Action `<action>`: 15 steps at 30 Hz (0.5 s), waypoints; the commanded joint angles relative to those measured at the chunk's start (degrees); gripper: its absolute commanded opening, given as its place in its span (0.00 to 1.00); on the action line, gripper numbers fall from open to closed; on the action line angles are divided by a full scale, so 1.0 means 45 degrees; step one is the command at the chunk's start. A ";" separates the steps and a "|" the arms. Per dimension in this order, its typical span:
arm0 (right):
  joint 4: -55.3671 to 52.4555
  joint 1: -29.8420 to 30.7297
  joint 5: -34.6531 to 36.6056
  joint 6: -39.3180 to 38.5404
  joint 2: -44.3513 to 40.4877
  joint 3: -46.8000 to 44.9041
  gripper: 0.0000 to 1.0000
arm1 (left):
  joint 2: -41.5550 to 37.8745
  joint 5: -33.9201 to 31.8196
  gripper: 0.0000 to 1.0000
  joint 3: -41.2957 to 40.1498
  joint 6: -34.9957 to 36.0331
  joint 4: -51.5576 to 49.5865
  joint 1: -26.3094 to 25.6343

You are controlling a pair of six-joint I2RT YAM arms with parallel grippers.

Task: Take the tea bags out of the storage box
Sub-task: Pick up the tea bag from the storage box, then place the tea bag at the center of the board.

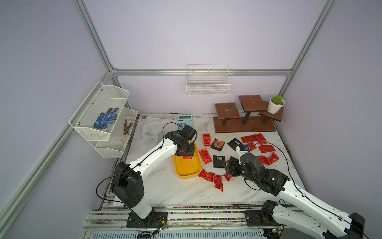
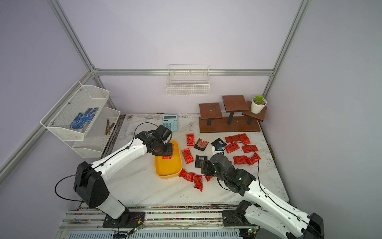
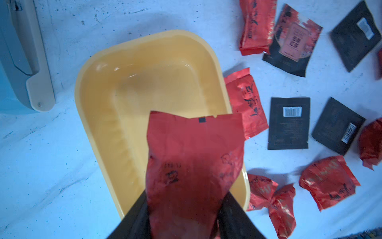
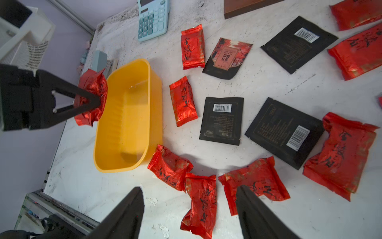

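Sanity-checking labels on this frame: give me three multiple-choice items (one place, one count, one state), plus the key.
1. Where is the red foil sachet that the left gripper grips?
A. in the white wire basket
B. over the yellow tub
C. on the wooden stand

2. How many black barcode-labelled sachets lie on the table in the right wrist view?
A. one
B. five
C. three

3. What state is the right gripper in?
A. open, holding nothing
B. shut on a black sachet
C. shut on the calculator

Key:
1 B: both top views show the sachet within the tub's outline, pinched in the jaws.
2 C: three white barcode labels show on black squares there.
3 A: its jaws stand wide apart above the table, gripping nothing.
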 commanded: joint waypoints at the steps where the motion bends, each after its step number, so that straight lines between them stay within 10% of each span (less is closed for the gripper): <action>1: 0.0165 -0.1090 -0.1235 -0.0367 -0.0522 0.0095 0.75 | -0.0530 0.0419 0.50 0.0624 -0.0127 -0.0399 -0.0822; 15: -0.1469 -0.5233 -0.2836 0.0444 -0.3193 0.2126 0.75 | 0.2976 0.1558 0.51 0.3067 -0.0906 0.1098 -0.4695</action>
